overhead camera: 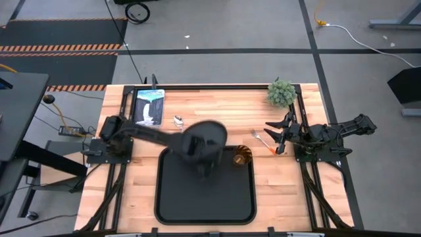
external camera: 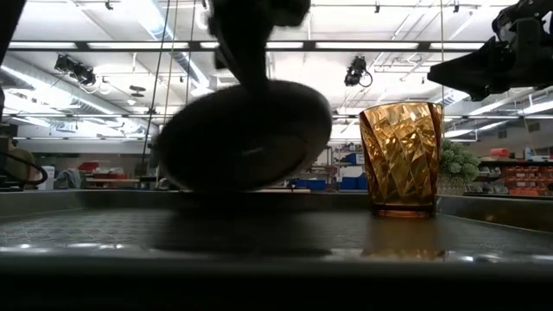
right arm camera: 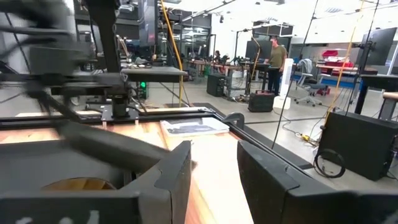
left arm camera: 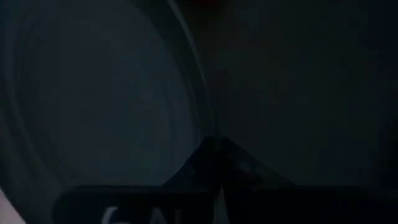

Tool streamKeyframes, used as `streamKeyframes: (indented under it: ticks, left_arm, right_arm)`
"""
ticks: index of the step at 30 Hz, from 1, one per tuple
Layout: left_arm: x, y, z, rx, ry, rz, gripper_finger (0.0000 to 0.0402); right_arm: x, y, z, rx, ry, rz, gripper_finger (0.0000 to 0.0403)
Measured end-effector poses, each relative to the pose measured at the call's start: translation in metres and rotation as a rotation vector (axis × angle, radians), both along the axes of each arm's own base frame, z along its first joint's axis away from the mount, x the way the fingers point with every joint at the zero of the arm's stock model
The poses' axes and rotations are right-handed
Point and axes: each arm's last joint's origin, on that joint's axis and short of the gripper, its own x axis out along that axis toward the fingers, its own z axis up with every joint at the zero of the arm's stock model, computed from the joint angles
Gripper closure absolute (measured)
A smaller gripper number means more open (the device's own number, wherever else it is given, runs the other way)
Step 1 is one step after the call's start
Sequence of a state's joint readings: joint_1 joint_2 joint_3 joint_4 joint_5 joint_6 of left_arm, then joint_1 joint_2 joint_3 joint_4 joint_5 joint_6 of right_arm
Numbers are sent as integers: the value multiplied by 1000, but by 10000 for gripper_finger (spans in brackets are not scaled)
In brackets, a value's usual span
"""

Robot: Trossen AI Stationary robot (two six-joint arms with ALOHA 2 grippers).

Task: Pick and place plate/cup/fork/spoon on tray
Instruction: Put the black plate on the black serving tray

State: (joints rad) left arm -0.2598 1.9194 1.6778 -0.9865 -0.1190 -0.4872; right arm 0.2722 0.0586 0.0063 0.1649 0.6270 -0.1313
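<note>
From above, the left gripper is over the far edge of the tray, carrying the plate, which sits tilted and blurred above the rim. The cup stands in the tray's far right corner, close beside the plate. Over on the bare wood, the spoon lies near the booklet and the fork just in front of the right gripper, which waits with its fingers parted. A potted plant sits at the far right corner of the table, a booklet at far left.

At table height, the plate hangs tilted, clear of the tray floor, pinched from above; the cup stands upright just to its side.

Left wrist: plate fills the view, dark, rim clamped between the jaws.

Right wrist: fingers spread apart, with the booklet beyond.
</note>
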Motion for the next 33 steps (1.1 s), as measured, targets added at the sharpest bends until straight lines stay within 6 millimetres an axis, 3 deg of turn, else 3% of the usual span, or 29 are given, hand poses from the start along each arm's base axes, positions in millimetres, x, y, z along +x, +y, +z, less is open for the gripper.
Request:
streamKeyframes:
  ticks: [5, 10, 16, 22, 28, 33]
  left_arm:
    - [-16, -48, 0, -49, -4, 61, 387]
    - [-25, -82, 2, -109, -77, 154, 387]
    - [-25, -116, -18, -165, -97, 177, 387]
    - [-16, -128, -39, -194, -105, 212, 387]
    - [-8, -131, -45, -227, -142, 223, 385]
    - [-5, -128, -45, -232, -160, 249, 339]
  right_arm:
    - [0, 0, 0, 0, 1, 0, 266]
    - [0, 0, 0, 0, 1, 0, 266]
    - [0, 0, 0, 0, 0, 0, 266]
    - [0, 0, 1, 3, -8, 0, 266]
    - [0, 0, 2, 5, -19, 0, 266]
    - [0, 0, 2, 6, -23, 0, 266]
